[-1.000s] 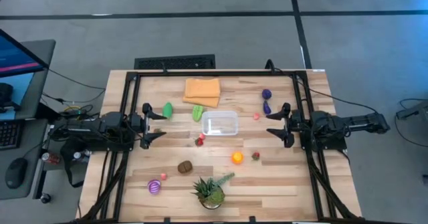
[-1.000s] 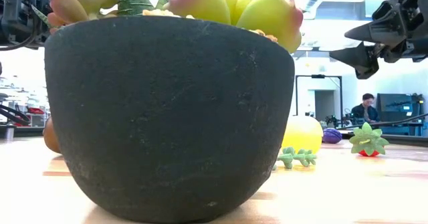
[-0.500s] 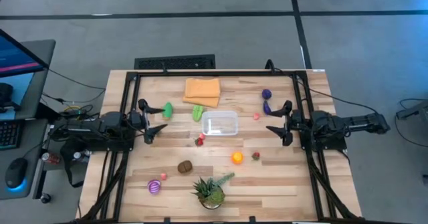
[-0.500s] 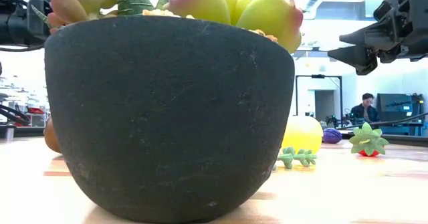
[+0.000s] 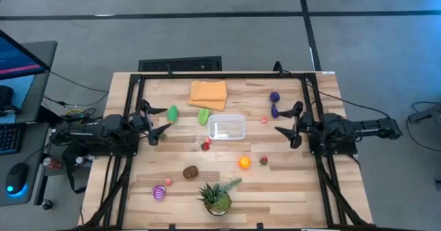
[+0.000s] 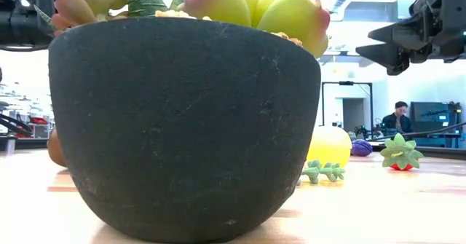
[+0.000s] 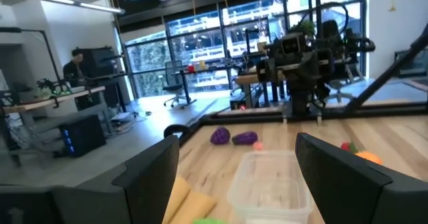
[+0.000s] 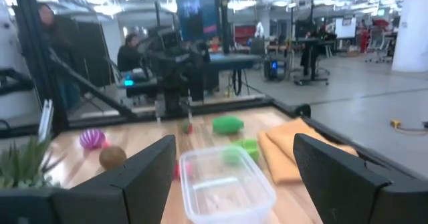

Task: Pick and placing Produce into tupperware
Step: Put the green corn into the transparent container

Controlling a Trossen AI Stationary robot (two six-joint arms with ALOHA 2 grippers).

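Presently my left pincer (image 5: 156, 122) and right pincer (image 5: 286, 120) hang released, flanking the empty tupperware (image 5: 227, 127) at frame centre, since the produce (image 5: 244, 163) lies scattered across the desk (image 5: 289, 183), none yet chosen.

The left arm was stretched in from the nine o'clock edge of the table, wrist level, and the left gripper (image 5: 156, 122) was pointed toward three o'clock with its two fingers (image 7: 148, 177) spread wide apart, nothing being held between them. The right arm was extended from the three o'clock edge, and the right gripper (image 5: 288, 120) was aimed toward nine o'clock, its fingers (image 8: 338, 177) likewise parted and empty, raised above the tabletop.
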